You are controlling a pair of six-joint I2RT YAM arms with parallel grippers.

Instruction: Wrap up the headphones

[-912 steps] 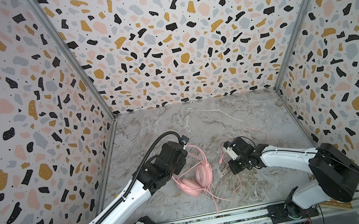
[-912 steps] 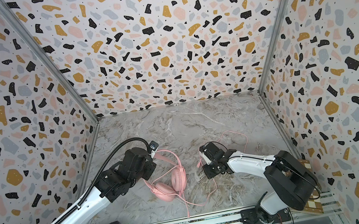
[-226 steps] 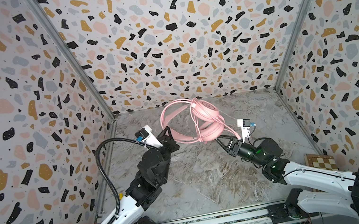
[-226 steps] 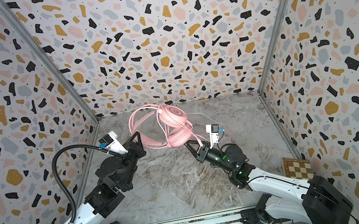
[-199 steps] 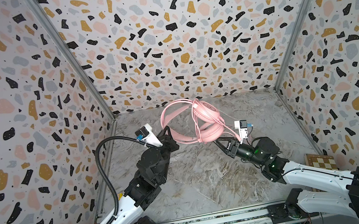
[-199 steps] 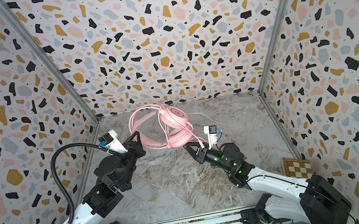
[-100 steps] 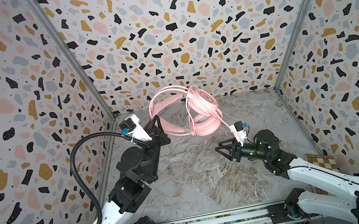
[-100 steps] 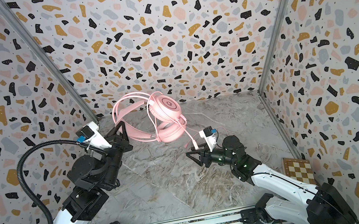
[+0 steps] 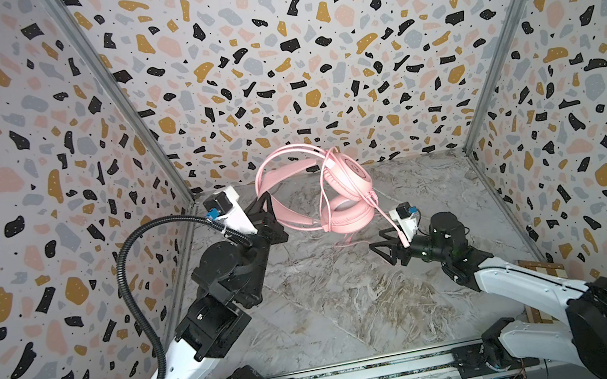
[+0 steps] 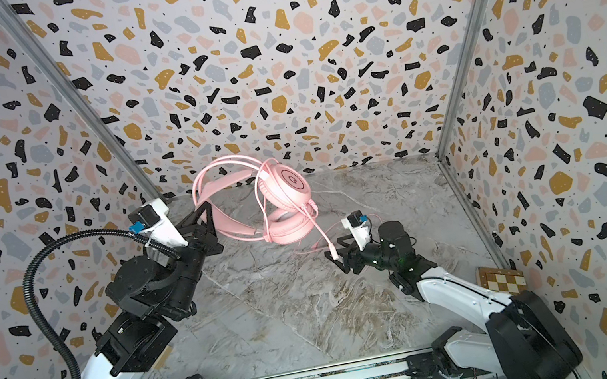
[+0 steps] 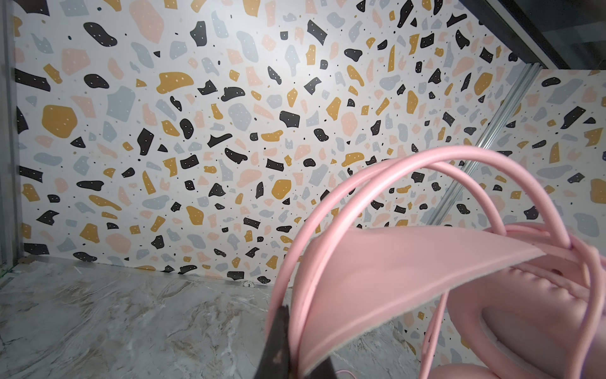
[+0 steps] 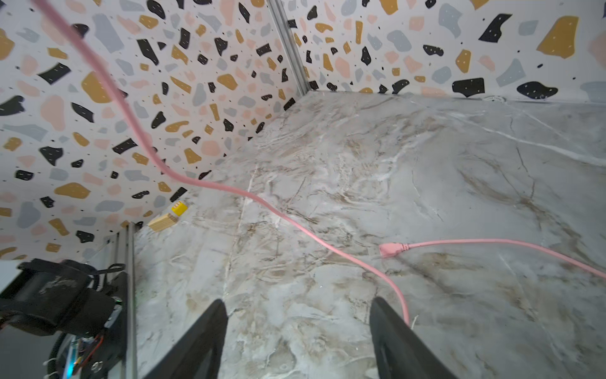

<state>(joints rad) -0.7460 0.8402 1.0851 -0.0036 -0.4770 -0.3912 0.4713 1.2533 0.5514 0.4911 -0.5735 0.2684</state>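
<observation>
The left fingers (image 11: 275, 341) are clamped tight on the headband (image 11: 393, 262) of the pink headphones (image 9: 351, 207), holding them in the air above the back of the marble worktop (image 9: 356, 307), with the earcups sticking out sideways to the right. The right fingers (image 12: 203, 341) stand wide apart and hold nothing, low over the worktop. The thin pink cable (image 12: 210, 182) trails just beside one of them, and its plug (image 12: 390, 251) shows a little beyond.

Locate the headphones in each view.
Top view: headphones centre, held aloft.
Top view: headphones left of centre, aloft.
Left wrist: headband close up, clamped by left gripper.
Right wrist: only the cable, beside the open right gripper.
Shared landmark: marble table.
</observation>
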